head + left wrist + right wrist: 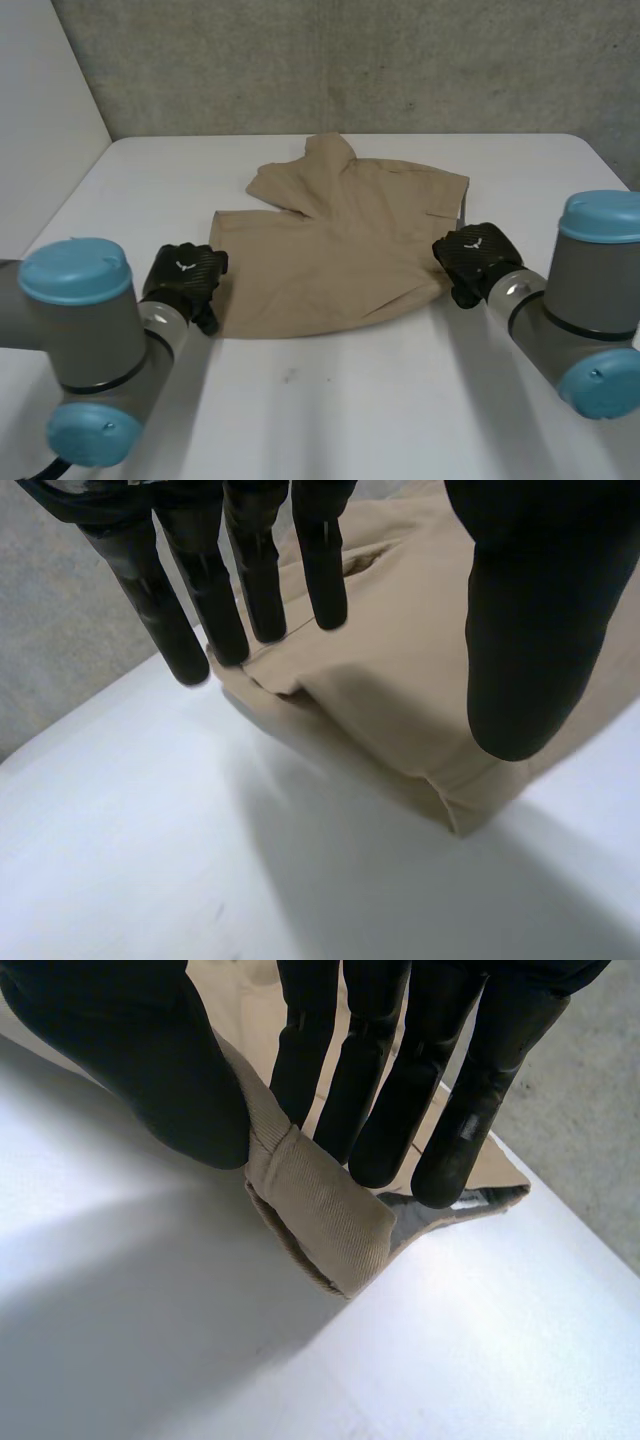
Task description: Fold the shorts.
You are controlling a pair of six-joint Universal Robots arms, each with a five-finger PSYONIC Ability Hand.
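- The shorts [340, 250] lie in the centre of the frame in the head view, on the white tabletop [330, 410]. Their long axis runs from left to right, and a small part of the cloth is bunched up at the upper centre.
- The left hand [185, 278] is at the lower left corner of the shorts. In the left wrist view its fingers [205, 610] are straight and a little spread, with the tips over the cloth's edge, and the thumb [530, 630] stands well apart over the cloth. Nothing is pinched. I cannot tell if the tips touch the cloth.
- The right hand [478, 258] is at the right edge of the shorts. In the right wrist view a thick fold of the hem [320, 1210] sits between the thumb [150, 1070] and the fingers [380, 1090], which lie close together and pinch it.
- The relation that matters: each hand is at one end of the near long edge, and the rest of the cloth lies away from the fingers, toward the upper part of the frame.
- In my judgement the left hand must first close on its corner; then both ends can be carried over evenly.
- There is free tabletop in the lower half of the frame and along both sides. Behind the shorts there is less room before the far edge, under the wall [350, 60].
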